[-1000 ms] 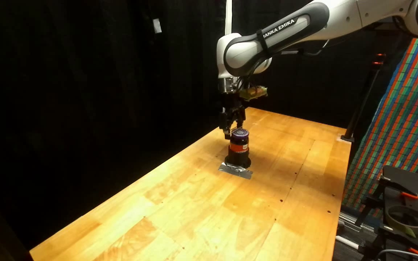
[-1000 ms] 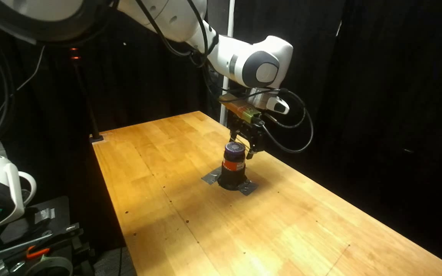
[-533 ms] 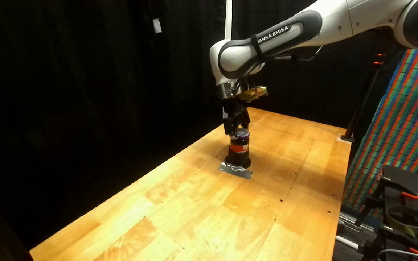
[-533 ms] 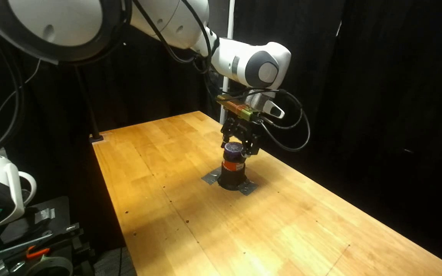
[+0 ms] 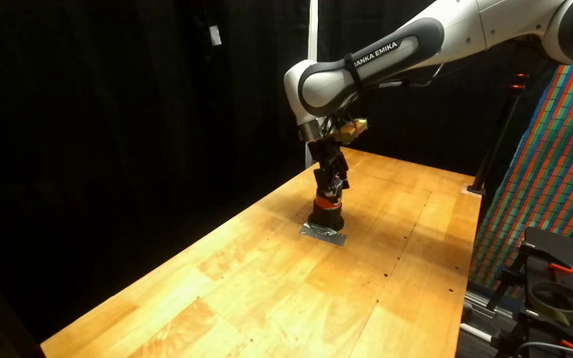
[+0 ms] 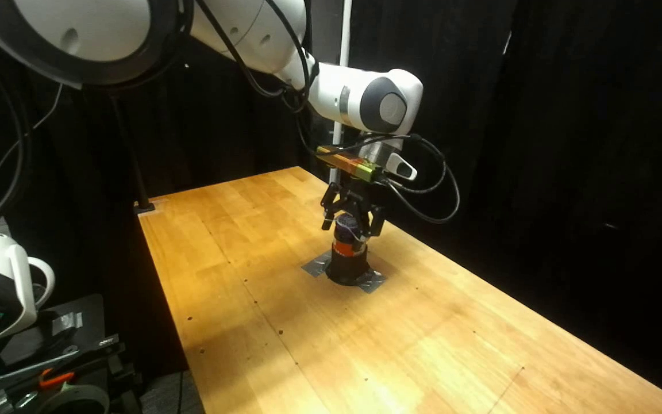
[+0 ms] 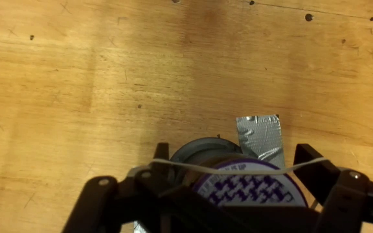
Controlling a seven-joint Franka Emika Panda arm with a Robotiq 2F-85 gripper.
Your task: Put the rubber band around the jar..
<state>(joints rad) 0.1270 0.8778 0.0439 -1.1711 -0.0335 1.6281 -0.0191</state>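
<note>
The jar (image 6: 343,249) stands upright in a dark base on the wooden table. Its orange label also shows in an exterior view (image 5: 327,203), partly behind the gripper. In the wrist view its purple-rimmed lid (image 7: 244,187) is partly hidden by the gripper. My gripper (image 6: 347,230) is open around the top of the jar, tilted, also seen in the wrist view (image 7: 233,158). The pale rubber band (image 7: 246,172) is stretched between the two fingers and crosses in front of the lid. Its far strand is mostly hidden, so I cannot tell whether it encircles the jar.
Grey tape strips (image 6: 371,281) fix the base to the wooden table (image 5: 286,298). The table's edge (image 6: 515,302) drops off beside a dark curtain. A dark post (image 6: 130,149) stands at a table corner. A side shelf with a tape roll (image 5: 557,301) is beyond the table.
My gripper has moved level from behind the jar to around its top, and has tilted. The band has moved with it to the jar's near side. The jar has stayed put.
</note>
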